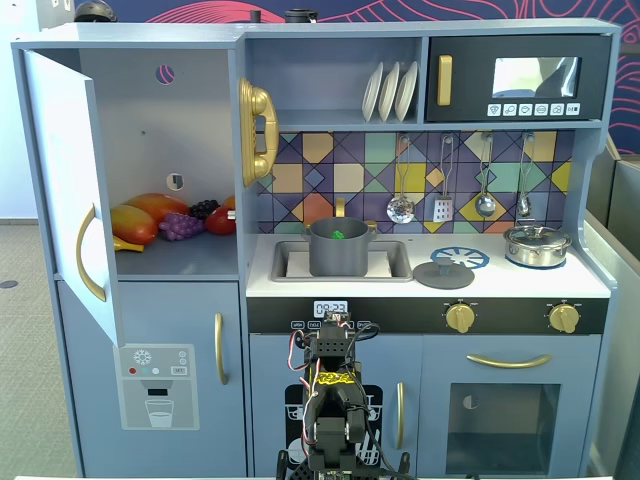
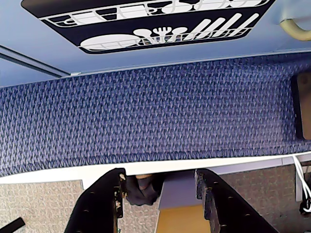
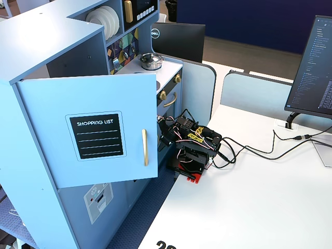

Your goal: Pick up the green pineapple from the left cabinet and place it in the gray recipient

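The green pineapple [image 1: 339, 236] is seen inside the gray recipient [image 1: 338, 250], well above and beyond the end effector [image 2: 160, 194], which is folded low with fingers spread and nothing held. The toy is judged light, rigid, bumpy plastic; across the body would be the best grip, not the crown. The left cabinet [image 1: 150, 130] is left open, up to the left. White bench [image 3: 249, 197], blue carpet [image 2: 146, 111], office room.

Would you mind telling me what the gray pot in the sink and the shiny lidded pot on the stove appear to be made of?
The gray pot looks like matte metal or plastic: dull, even surface, no glints. The lidded pot looks like polished metal: bright highlights on lid and wall, though chromed plastic is possible.
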